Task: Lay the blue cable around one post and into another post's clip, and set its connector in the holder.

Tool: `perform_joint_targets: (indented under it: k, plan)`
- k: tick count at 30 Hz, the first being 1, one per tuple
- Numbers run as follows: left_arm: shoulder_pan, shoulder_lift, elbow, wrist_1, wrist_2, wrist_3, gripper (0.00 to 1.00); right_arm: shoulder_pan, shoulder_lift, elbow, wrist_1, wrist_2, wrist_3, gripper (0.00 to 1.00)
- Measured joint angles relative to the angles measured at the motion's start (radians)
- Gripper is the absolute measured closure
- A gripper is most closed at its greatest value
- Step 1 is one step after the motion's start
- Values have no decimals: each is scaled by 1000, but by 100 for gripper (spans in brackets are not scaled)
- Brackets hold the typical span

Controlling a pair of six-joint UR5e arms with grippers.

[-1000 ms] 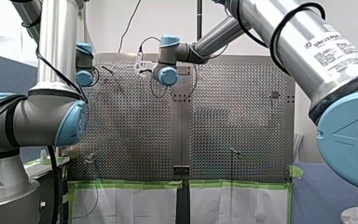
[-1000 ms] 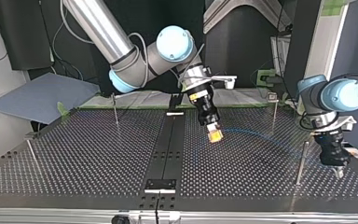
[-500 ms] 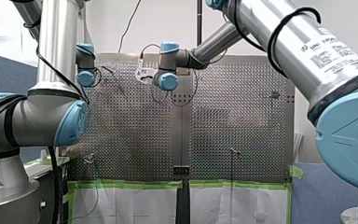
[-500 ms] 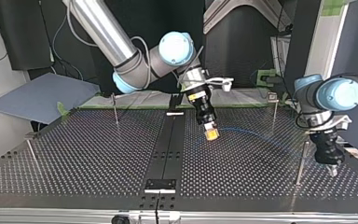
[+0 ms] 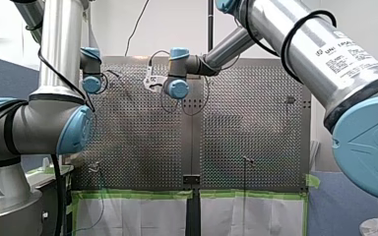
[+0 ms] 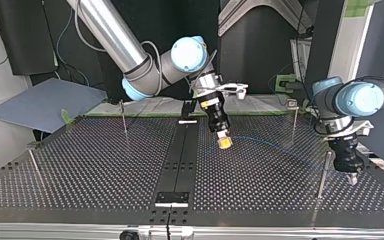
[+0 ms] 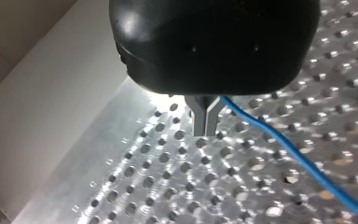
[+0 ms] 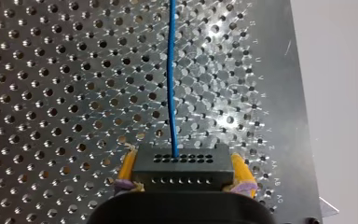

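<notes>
Evidently light and limp, the blue cable (image 8: 170, 84) arcs over the bench (image 6: 80, 170) from its middle toward its edge at the top view's right. My right end effector (image 8: 182, 163) clamps the rigid black connector (image 8: 182, 176), the surest hold; my left end effector (image 7: 205, 122) pinches the blue cable itself.

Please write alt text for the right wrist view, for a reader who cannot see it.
My right gripper clamps a black connector between its yellow pads. A blue cable leaves the connector's pierced front face and runs straight ahead, away from the gripper, over the perforated metal table.
</notes>
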Motion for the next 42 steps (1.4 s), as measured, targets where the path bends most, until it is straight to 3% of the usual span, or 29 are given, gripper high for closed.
perform_joint_targets:
  k: [19, 33, 34, 35, 37, 38, 39, 41, 42]
  plan:
    - [-17, -2, -45, 22, -11, -4, 100, -2, 29, 1, 86, 8, -4, 100]
    - [-30, -3, -54, 23, -39, 22, 100, -1, 39, 1, 91, 11, -2, 100]
    - [-31, -3, -54, 22, -44, 27, 96, -1, 39, 1, 91, 11, -2, 100]
    - [-33, -3, -53, 18, -52, 35, 85, -1, 40, 1, 91, 11, -2, 100]
    - [-36, -3, -54, 10, -67, 46, 82, -1, 40, 1, 91, 11, -2, 100]
    - [-39, -3, -54, 3, -79, 53, 62, -1, 40, 2, 91, 11, -2, 100]
    - [-41, -3, -54, -2, -87, 58, 62, -1, 40, 2, 92, 11, -2, 100]
    - [-47, -3, -54, -13, -106, 68, 35, 0, 41, 2, 96, 11, -2, 100]
    - [-49, -3, -54, -18, -113, 71, 35, 0, 41, 2, 100, 11, -2, 100]
